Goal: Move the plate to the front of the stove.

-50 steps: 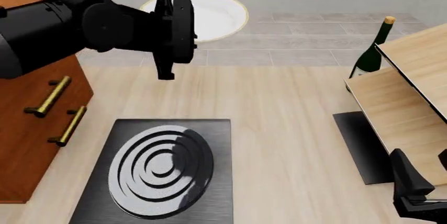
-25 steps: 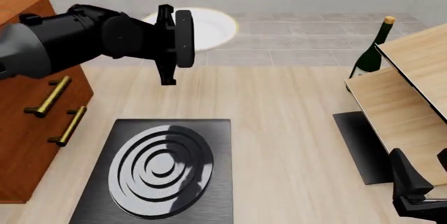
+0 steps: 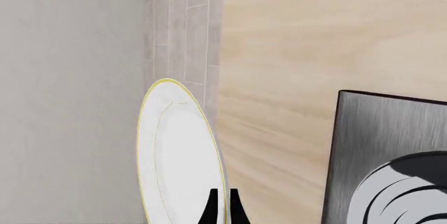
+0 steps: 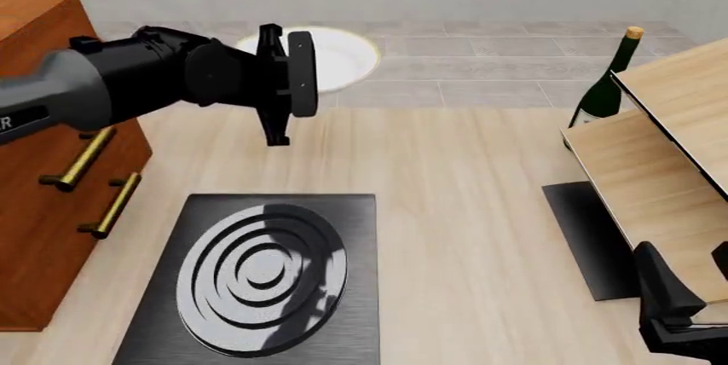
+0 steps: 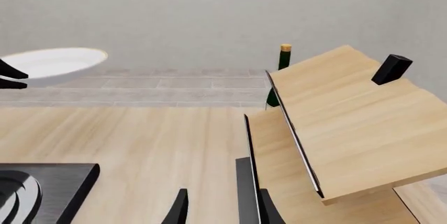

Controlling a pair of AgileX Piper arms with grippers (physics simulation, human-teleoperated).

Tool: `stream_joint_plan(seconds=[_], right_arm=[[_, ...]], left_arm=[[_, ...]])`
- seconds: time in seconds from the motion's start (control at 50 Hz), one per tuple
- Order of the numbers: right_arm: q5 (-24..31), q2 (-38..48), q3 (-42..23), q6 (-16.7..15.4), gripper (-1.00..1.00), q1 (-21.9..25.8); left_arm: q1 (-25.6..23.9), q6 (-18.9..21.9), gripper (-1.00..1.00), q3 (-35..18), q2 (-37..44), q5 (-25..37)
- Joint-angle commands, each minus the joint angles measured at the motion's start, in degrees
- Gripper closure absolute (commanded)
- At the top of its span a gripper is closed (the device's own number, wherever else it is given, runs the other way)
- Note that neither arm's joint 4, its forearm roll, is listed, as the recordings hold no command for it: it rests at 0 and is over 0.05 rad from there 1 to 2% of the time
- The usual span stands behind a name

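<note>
Your left gripper (image 4: pixel 298 75) holds plate (image 4: pixel 339 56) aloft beyond stove (image 4: pixel 259 275); wine bottle (image 4: pixel 605 84) far right.

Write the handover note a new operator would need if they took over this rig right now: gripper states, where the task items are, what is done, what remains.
Left gripper: shut on the plate, pinching its rim and holding it lifted beyond the stove, over the grey tiled strip.
Right gripper: open, holding nothing, low by the wooden shelf.
Done: plate grasped and raised.
Left: carry the plate to the bare table at the front of the stove, set it flat, release.
</note>
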Motion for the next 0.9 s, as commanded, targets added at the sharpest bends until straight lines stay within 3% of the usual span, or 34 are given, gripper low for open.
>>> stream_joint_plan(seconds=[0.02,0.48,0.9], right_arm=[[-0.1,0.2,0.0,0.0,-1.00,0.0],[-0.4,0.6,0.0,0.0,-1.00,0.0],[-0.8,1.2,0.0,0.0,-1.00,0.1]], left_arm=[[0.6,-0.3,1.00,-0.5,1.3,-1.3],[2.9,0.8,1.00,-0.3,4.6,-3.1],[2.3,-1.3,1.00,-0.6,7.7,-4.8]])
